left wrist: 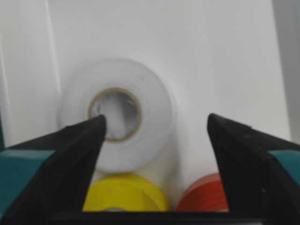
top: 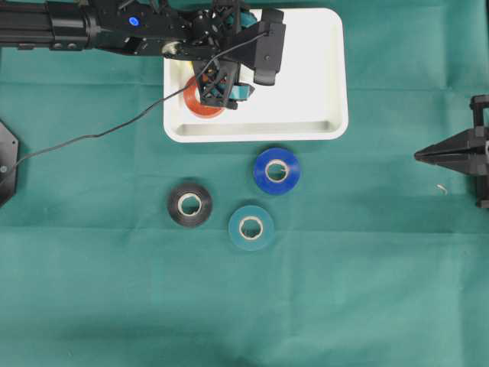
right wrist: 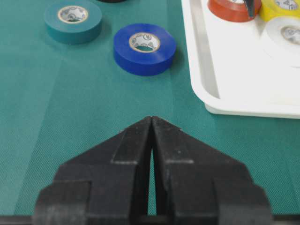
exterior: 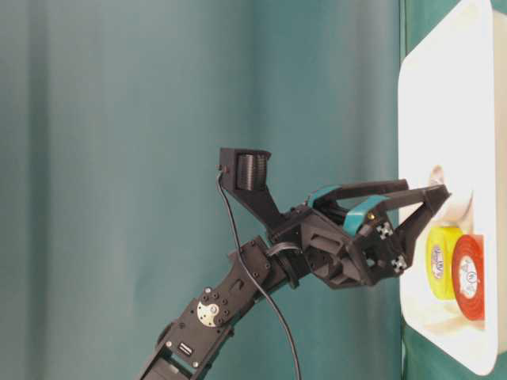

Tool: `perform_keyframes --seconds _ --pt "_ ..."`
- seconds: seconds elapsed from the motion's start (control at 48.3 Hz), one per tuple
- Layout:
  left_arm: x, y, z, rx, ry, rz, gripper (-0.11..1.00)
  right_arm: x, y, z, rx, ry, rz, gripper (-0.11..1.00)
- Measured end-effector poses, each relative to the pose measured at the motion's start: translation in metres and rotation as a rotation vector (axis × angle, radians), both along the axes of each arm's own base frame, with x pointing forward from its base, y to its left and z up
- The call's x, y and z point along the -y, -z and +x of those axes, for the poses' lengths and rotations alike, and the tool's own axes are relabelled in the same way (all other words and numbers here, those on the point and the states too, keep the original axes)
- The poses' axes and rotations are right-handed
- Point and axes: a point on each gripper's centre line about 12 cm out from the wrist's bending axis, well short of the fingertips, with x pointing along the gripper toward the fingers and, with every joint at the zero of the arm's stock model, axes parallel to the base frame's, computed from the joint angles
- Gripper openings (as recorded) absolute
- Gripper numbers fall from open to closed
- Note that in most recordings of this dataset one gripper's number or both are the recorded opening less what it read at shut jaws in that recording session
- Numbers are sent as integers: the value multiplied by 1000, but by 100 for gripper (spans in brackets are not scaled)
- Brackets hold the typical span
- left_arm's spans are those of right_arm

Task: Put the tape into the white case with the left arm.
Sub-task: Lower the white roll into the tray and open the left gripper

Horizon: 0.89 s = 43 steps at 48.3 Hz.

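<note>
- A green cloth (top: 92, 290) covers the whole table, creased in faint squares, with a green curtain hanging behind it in the table-level view.
- At the far left, the black jointed left arm (top: 84, 27) reaches in along the top edge, a thin black cable (top: 99, 134) trailing off it across the cloth.
- Its lattice-framed left gripper (left wrist: 154, 124), with teal bands on the long black fingers, hangs over the left end of the large shallow white plastic case (top: 321, 69); the jaws stand spread apart with nothing between them.
- Inside the case, just ahead of the spread fingertips, lies a white roll of tape (left wrist: 117, 115), flat on the tray floor, touched by neither finger as far as I can see.
- Beside it in the case sit a yellow roll of tape (exterior: 442, 261) and an orange-red roll of tape (top: 200, 107).
- On the cloth below the case lie a black roll of tape (top: 189, 204), a teal roll of tape (top: 250, 227) and a blue roll of tape (top: 276, 170), each apart from the others.
- At the far right, the all-black pointed right gripper (right wrist: 151, 123) rests low over the cloth, its jaws pressed together and empty.
</note>
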Motion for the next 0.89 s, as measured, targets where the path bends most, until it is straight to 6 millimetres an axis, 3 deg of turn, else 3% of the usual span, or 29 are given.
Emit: perform_keyframes --seconds 0.393,0.683,0.89 --pt "11 -23 -24 29 -3 1 84 0 0 0 0 0 0 -9" --pt "56 -51 -57 71 75 9 84 0 0 0 2 0 0 -9" --pt "87 -57 -80 87 111 -17 84 0 0 0 0 0 0 -9"
